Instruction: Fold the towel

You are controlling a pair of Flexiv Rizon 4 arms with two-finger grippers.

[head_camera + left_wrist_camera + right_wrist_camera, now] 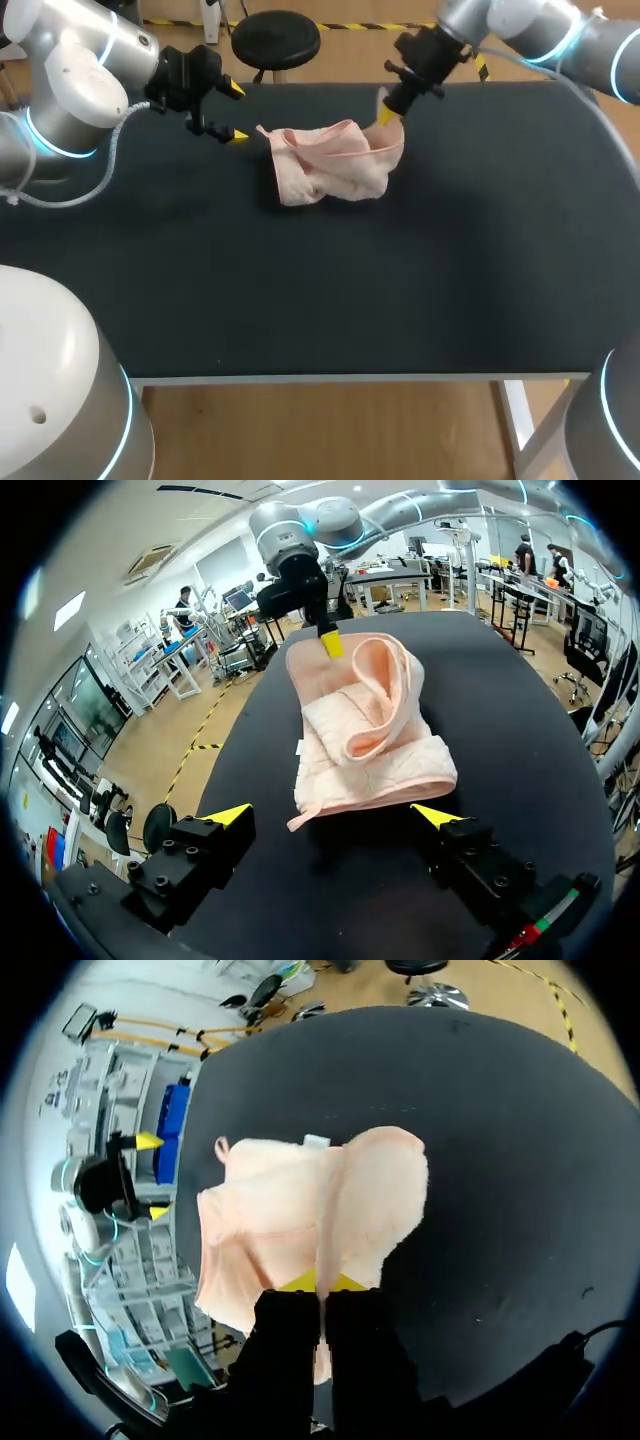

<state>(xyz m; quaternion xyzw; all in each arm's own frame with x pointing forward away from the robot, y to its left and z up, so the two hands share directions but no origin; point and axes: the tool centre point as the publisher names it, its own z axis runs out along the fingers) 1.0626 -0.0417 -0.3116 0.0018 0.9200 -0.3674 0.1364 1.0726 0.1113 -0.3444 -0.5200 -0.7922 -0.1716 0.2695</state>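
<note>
- Black table (400,300), bearing crumpled towel (335,165), long axis gripper to gripper.
- Right gripper (390,115): pinched on towel's raised edge.
- Left gripper (238,112): spread wide, just beside towel's opposite end.

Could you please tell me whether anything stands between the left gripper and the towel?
Nothing visible does. The left gripper is open and the towel lies just ahead of its fingers, with only bare black table between. The right gripper is shut on the towel's far edge.
</note>
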